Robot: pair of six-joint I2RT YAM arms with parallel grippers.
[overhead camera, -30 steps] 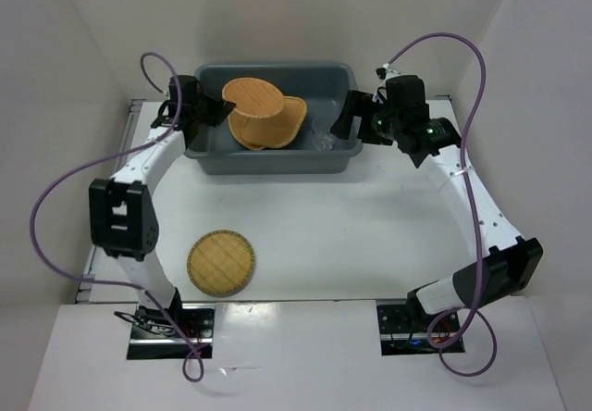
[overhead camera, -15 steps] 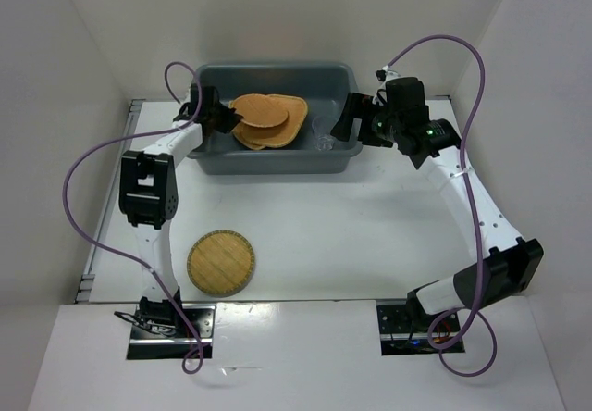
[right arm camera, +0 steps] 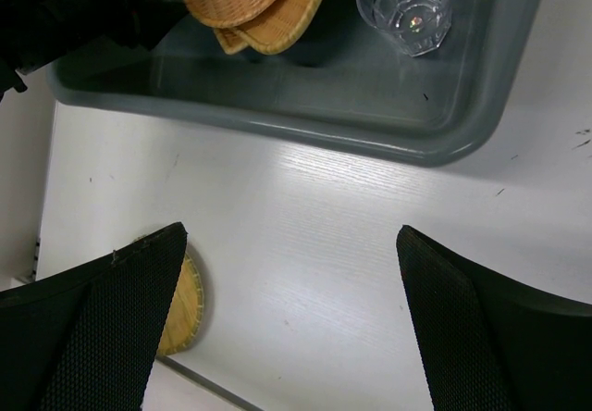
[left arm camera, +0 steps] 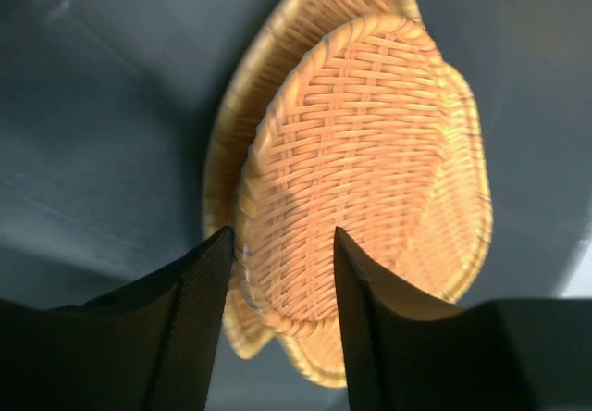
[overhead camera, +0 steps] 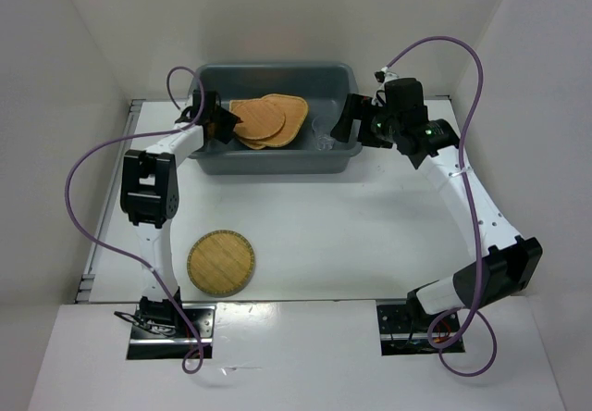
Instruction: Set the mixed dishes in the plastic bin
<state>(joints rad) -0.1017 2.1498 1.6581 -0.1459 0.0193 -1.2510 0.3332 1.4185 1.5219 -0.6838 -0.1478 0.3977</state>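
Observation:
The dark grey plastic bin (overhead camera: 277, 161) stands at the back of the table. Inside lies a stack of woven wicker trays (overhead camera: 268, 120) and, to their right, a clear glass cup (overhead camera: 322, 138). My left gripper (overhead camera: 220, 122) reaches in over the bin's left end, open, with the near rim of the top tray (left arm camera: 351, 161) lying loose between its jaws (left arm camera: 282, 235). A round wicker tray (overhead camera: 221, 263) lies on the table at front left. My right gripper (overhead camera: 347, 119) hovers wide open at the bin's right end, holding nothing. From the right wrist I see the cup (right arm camera: 407, 8).
White walls close in the table on the left, back and right. The bin's front rim (right arm camera: 305, 133) runs across the right wrist view, with white tabletop between it and the round tray (right arm camera: 180, 309). Purple cables loop off both arms.
The left arm brought the raised tray down onto the stack in the bin, then opened its jaws. The right arm has stayed where it was.

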